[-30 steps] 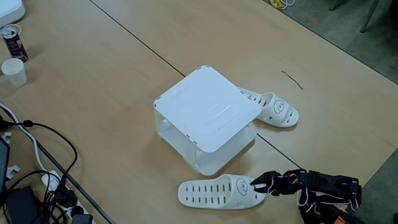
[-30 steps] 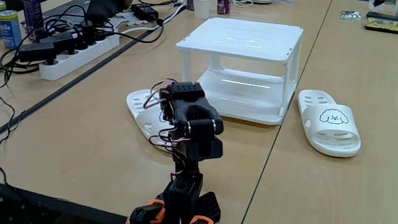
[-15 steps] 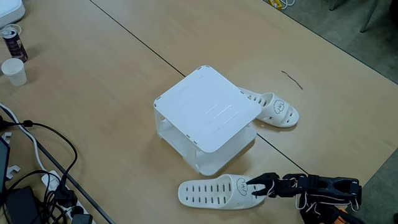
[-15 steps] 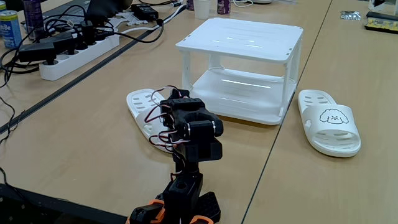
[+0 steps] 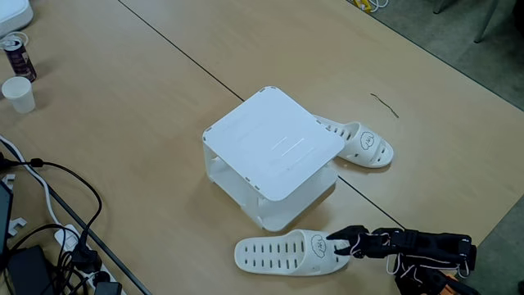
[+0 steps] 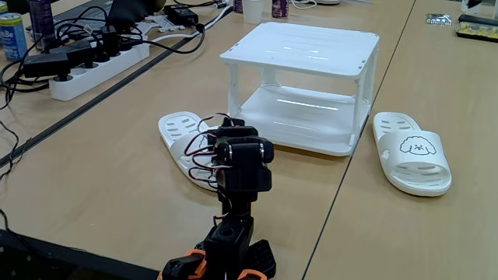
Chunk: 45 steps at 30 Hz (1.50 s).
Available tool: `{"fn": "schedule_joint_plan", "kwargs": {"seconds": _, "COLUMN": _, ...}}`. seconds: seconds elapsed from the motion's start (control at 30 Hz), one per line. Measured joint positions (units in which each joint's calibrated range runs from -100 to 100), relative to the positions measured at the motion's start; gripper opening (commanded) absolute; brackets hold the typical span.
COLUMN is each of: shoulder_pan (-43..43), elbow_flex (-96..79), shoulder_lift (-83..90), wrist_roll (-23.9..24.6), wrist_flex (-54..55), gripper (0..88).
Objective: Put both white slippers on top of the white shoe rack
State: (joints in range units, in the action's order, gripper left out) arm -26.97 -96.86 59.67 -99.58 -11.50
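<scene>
The white shoe rack (image 5: 272, 150) (image 6: 307, 48) stands mid-table with its top bare. One white slipper (image 5: 361, 143) (image 6: 413, 152) lies on the table beside it, cartoon face up. The other white slipper (image 5: 282, 253) (image 6: 178, 132) lies in front of the rack, and the arm partly hides it in a fixed view. My gripper (image 5: 338, 245) is down at this slipper's face end, with its dark fingers at the strap. They are part open and have not closed on it.
A power strip (image 6: 97, 60) and tangled cables (image 5: 49, 205) lie along one table side. A paper cup (image 5: 18, 94) and a can (image 5: 16, 56) stand nearby. A dark seam (image 5: 176, 49) crosses the table. The arm's base (image 6: 226, 260) sits at the table edge.
My gripper reached forward and dropped lower onto the slipper's face end, then drew back a little. Neither slipper nor the rack has moved.
</scene>
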Motion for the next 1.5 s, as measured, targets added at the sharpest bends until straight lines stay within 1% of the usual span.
{"fn": "schedule_joint_plan", "kwargs": {"seconds": 0.17, "shoulder_pan": -0.30, "elbow_flex": 0.00, "shoulder_lift": -3.13, "wrist_roll": 0.00, "wrist_flex": 2.92, "gripper": 23.3}}
{"fn": "schedule_joint_plan", "kwargs": {"seconds": 0.43, "shoulder_pan": -0.37, "elbow_flex": 1.71, "shoulder_lift": -18.31, "wrist_roll": 0.00, "wrist_flex": 18.97, "gripper": 23.2}}
{"fn": "schedule_joint_plan", "kwargs": {"seconds": 0.53, "shoulder_pan": -0.45, "elbow_flex": 4.40, "shoulder_lift": -22.35, "wrist_roll": 0.00, "wrist_flex": 22.66, "gripper": 23.2}}
{"fn": "schedule_joint_plan", "kwargs": {"seconds": 0.77, "shoulder_pan": -4.79, "elbow_flex": 7.37, "shoulder_lift": -24.58, "wrist_roll": 0.00, "wrist_flex": 23.95, "gripper": 22.9}}
{"fn": "schedule_joint_plan", "kwargs": {"seconds": 0.8, "shoulder_pan": -5.32, "elbow_flex": 7.37, "shoulder_lift": -24.58, "wrist_roll": 0.00, "wrist_flex": 23.95, "gripper": 21.7}}
{"fn": "schedule_joint_plan", "kwargs": {"seconds": 0.87, "shoulder_pan": -6.29, "elbow_flex": 7.37, "shoulder_lift": -24.58, "wrist_roll": 0.00, "wrist_flex": 23.95, "gripper": 16.7}}
{"fn": "schedule_joint_plan", "kwargs": {"seconds": 1.03, "shoulder_pan": -7.87, "elbow_flex": 7.37, "shoulder_lift": -24.58, "wrist_roll": 0.00, "wrist_flex": 23.95, "gripper": 0.9}}
{"fn": "schedule_joint_plan", "kwargs": {"seconds": 1.3, "shoulder_pan": -8.24, "elbow_flex": 9.97, "shoulder_lift": -24.16, "wrist_roll": 0.00, "wrist_flex": 24.81, "gripper": 0.8}}
{"fn": "schedule_joint_plan", "kwargs": {"seconds": 1.4, "shoulder_pan": -10.71, "elbow_flex": 13.30, "shoulder_lift": -22.27, "wrist_roll": 0.00, "wrist_flex": 24.72, "gripper": 0.8}}
{"fn": "schedule_joint_plan", "kwargs": {"seconds": 1.5, "shoulder_pan": -15.36, "elbow_flex": 16.08, "shoulder_lift": -20.45, "wrist_roll": 0.00, "wrist_flex": 24.72, "gripper": 0.8}}
